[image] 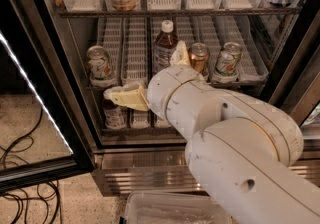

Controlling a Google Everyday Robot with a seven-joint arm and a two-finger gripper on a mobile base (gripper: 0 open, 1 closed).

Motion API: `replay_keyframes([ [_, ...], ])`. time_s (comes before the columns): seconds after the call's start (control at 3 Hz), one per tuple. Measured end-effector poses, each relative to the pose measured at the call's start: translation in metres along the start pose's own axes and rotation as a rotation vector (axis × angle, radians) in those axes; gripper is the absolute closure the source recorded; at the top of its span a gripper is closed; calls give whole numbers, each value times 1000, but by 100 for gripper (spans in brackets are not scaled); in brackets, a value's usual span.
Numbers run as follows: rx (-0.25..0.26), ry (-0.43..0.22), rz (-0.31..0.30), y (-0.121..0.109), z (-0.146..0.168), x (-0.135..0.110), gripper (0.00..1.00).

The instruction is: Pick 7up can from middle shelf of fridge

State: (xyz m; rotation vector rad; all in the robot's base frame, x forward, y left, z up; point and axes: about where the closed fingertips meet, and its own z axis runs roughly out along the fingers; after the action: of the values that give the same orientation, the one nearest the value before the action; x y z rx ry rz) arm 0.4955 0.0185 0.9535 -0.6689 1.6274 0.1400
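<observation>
silver-white metal, the cylindrical 7up can [99, 64] stood at the left end of the middle shelf [133, 50], in a ribbed white plastic lane of the fridge [125, 180]. just right and below, the gripper [145, 72] hung with cream fingers [127, 97] spread apart, gripping nothing, not touching the can, on its smooth rounded white arm [240, 133].

It looks like a shop or canteen drinks corner: a glass-door display fridge [59, 80] with white lane trays [133, 43] of cans [99, 63], loose cables [20, 154] on speckled floor [40, 118], and the gripper [145, 70] spread open at the middle shelf [250, 75].
</observation>
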Motion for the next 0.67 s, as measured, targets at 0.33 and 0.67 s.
replay_keyframes([
  [0.33,-34,-42,24,26,9,-2,0],
  [0.67,-21,-96,68,56,37,10,0],
])
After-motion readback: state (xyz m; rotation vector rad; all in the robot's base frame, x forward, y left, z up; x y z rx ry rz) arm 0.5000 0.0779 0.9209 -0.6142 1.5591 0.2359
